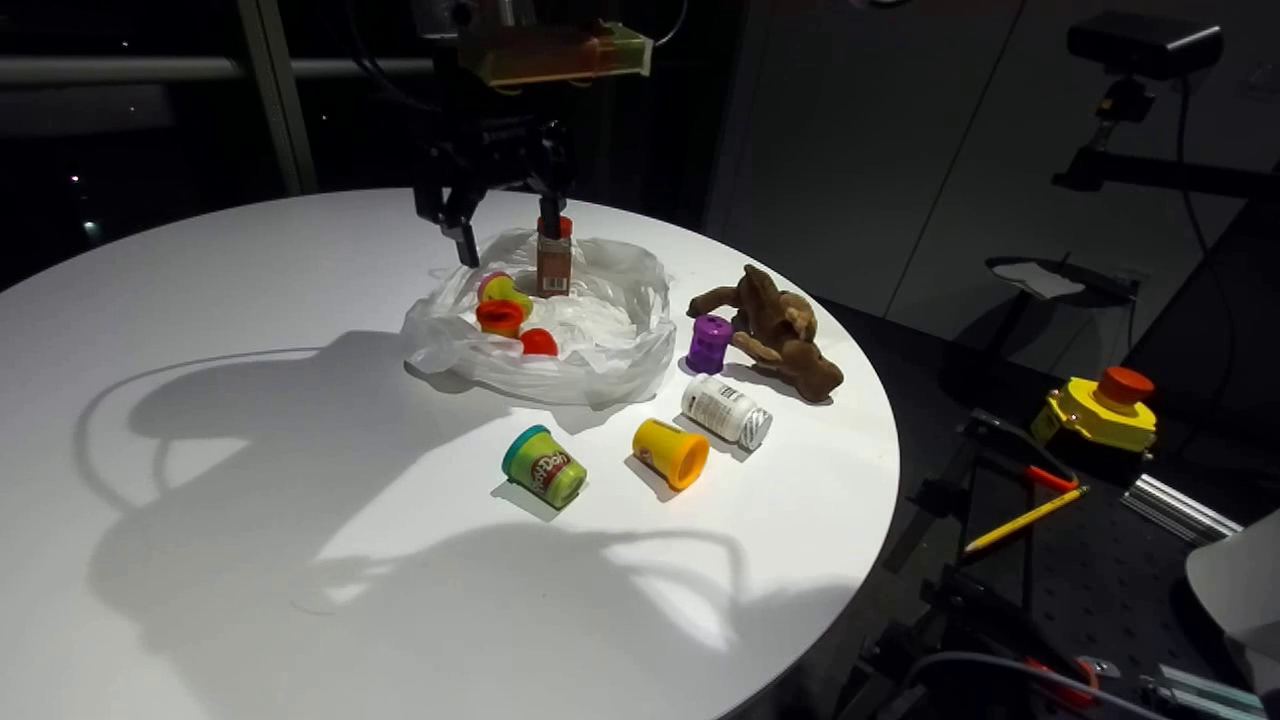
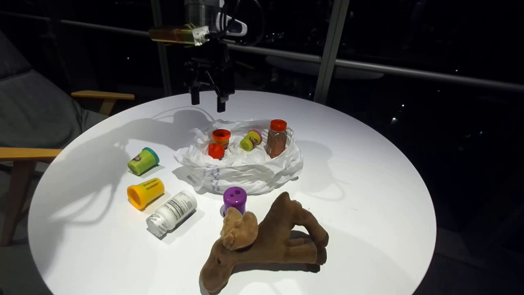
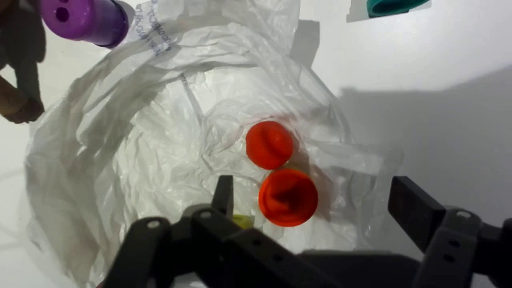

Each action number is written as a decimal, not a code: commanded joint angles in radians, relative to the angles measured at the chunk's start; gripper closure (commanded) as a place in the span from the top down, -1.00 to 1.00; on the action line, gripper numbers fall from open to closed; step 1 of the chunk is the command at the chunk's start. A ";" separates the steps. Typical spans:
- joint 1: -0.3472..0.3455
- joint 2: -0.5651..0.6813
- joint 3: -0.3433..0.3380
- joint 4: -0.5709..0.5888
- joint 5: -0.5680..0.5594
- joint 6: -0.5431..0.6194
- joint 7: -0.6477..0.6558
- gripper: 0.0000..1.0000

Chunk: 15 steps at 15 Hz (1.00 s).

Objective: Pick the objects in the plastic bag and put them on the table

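The black two-fingered pincer (image 2: 208, 105) stands spread and holds nothing above the edge of the crumpled white plastic bag (image 2: 254, 176). In the wrist view the round orange-red plastic tub (image 3: 288, 197) with a dished top shows within the pincer's opening, upright in the bag. It should be light, stiff and smooth, and is best taken low around the sides, since the top may pop off. The small round red piece (image 3: 269, 145), material unclear, sits just beside it, and bag film could get pinched. Farther off are the tilted yellow tub (image 2: 250, 142) with a pink lid and the upright clear jar (image 2: 276, 141) of brown contents, likely heaviest and slippery. Outside, the purple plastic cylinder (image 2: 235, 200) stands on the round white table (image 2: 360, 237).
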State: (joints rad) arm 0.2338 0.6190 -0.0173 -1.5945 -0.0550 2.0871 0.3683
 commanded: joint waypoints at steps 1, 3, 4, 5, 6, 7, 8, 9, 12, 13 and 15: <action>-0.014 0.002 0.017 0.001 0.000 -0.003 -0.012 1.00; -0.019 0.002 0.023 0.000 0.002 -0.003 -0.024 1.00; -0.020 0.002 0.024 0.000 0.002 -0.003 -0.027 1.00; -0.020 0.002 0.024 0.000 0.002 -0.003 -0.029 1.00; -0.020 0.002 0.024 0.000 0.002 -0.003 -0.029 1.00; -0.020 0.002 0.025 0.000 0.002 -0.003 -0.030 1.00; -0.016 0.010 0.022 0.000 -0.003 0.013 -0.022 1.00; -0.015 0.021 0.022 0.003 -0.005 0.013 -0.027 1.00; -0.014 0.045 0.023 0.006 -0.008 0.025 -0.035 1.00; -0.010 0.052 0.021 0.005 -0.011 0.047 -0.025 1.00; -0.001 0.068 0.014 0.008 -0.022 0.078 -0.014 1.00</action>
State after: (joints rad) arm 0.2195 0.6698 0.0026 -1.5980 -0.0569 2.1209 0.3373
